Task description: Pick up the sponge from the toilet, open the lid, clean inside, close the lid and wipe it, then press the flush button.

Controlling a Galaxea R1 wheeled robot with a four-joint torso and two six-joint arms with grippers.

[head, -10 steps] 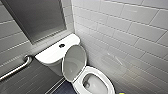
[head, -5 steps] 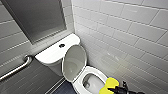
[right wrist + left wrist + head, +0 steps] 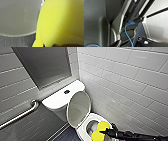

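The white toilet stands against the tiled wall, its lid raised upright with the greyish underside facing the bowl. My right gripper reaches in from the lower right, shut on the yellow sponge, which hangs over the bowl's right rim. In the right wrist view the sponge looms close, with the lid's underside behind it. The left wrist view looks onto my own dark body and a blue cable.
A round flush button sits in the tank's flat top. A metal grab bar runs along the left wall. White tiles close off the right side just behind the toilet. Dark floor shows left of the bowl.
My right arm has come into the head view from the lower right, carrying the sponge left until it is over the bowl. The lid stays raised.
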